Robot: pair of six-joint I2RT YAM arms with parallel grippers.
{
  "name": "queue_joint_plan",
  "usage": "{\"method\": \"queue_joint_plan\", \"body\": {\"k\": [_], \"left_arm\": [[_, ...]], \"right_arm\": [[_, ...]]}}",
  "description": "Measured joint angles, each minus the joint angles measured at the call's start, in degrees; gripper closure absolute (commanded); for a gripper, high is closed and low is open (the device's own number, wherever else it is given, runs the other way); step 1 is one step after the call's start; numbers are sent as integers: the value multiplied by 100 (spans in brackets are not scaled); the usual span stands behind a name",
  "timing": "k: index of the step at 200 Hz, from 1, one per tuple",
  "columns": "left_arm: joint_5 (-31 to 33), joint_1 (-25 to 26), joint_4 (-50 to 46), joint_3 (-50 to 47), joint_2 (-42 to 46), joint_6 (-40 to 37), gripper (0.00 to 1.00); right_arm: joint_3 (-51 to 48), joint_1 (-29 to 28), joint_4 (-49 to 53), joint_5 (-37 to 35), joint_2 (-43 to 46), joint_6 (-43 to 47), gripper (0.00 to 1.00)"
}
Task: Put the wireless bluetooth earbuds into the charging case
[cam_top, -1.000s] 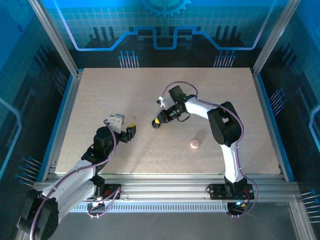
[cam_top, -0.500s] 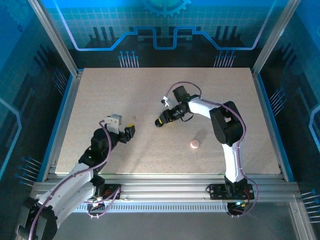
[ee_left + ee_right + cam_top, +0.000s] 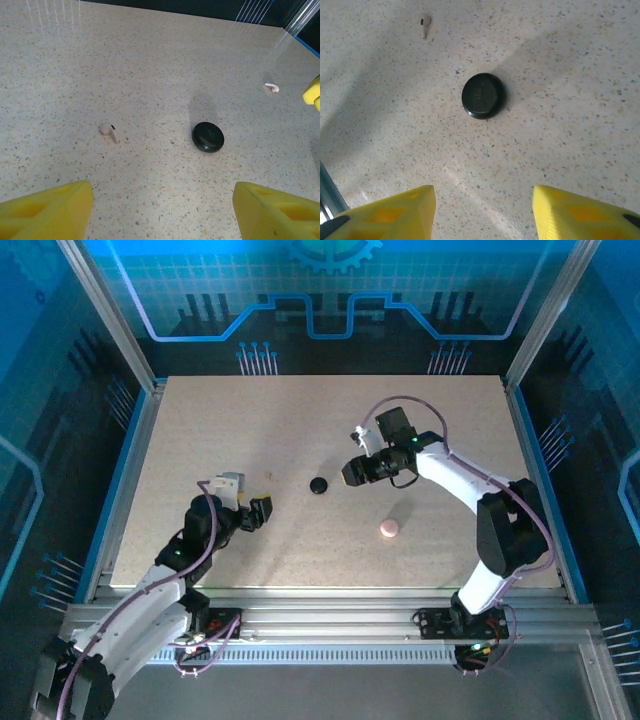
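I see my left gripper (image 3: 163, 194) and right gripper (image 3: 484, 192) both spread wide, empty. On the speckled beige counter (image 3: 150, 60), one pale stemmed earbud (image 3: 110, 132) lies left of centre, a second pale earbud (image 3: 271, 88) upper right, and a round black puck (image 3: 208, 136) between.

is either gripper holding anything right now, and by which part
Nothing is held. The left gripper and the right gripper are both open, with bare table between their fingers.

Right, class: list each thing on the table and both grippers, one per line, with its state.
Left gripper: open, empty.
Right gripper: open, empty.
Black puck: lying flat, looks shut.
Near earbud: loose on the table.
Far earbud: loose on the table.
Pink puck: lying flat, alone.
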State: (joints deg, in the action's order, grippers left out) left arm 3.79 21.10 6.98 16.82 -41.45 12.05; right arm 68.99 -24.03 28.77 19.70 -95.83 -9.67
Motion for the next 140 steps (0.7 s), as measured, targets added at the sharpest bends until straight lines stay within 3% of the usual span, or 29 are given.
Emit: {"method": "queue_joint_plan", "body": {"k": [26, 48, 80, 140], "left_arm": [[-50, 0, -107, 57, -79, 197, 27], [-68, 2, -125, 61, -76, 293, 26], [-68, 7, -140, 61, -76, 313, 26], [-66, 7, -184, 61, 39, 420, 25]], "right_arm": [[-1172, 94, 774, -691, 885, -527, 43], [-1478, 122, 1423, -1248, 1169, -796, 38], [-1480, 122, 1862, -1720, 1158, -901, 33], [-1198, -63, 1989, -1808, 308, -1051, 29]]}}
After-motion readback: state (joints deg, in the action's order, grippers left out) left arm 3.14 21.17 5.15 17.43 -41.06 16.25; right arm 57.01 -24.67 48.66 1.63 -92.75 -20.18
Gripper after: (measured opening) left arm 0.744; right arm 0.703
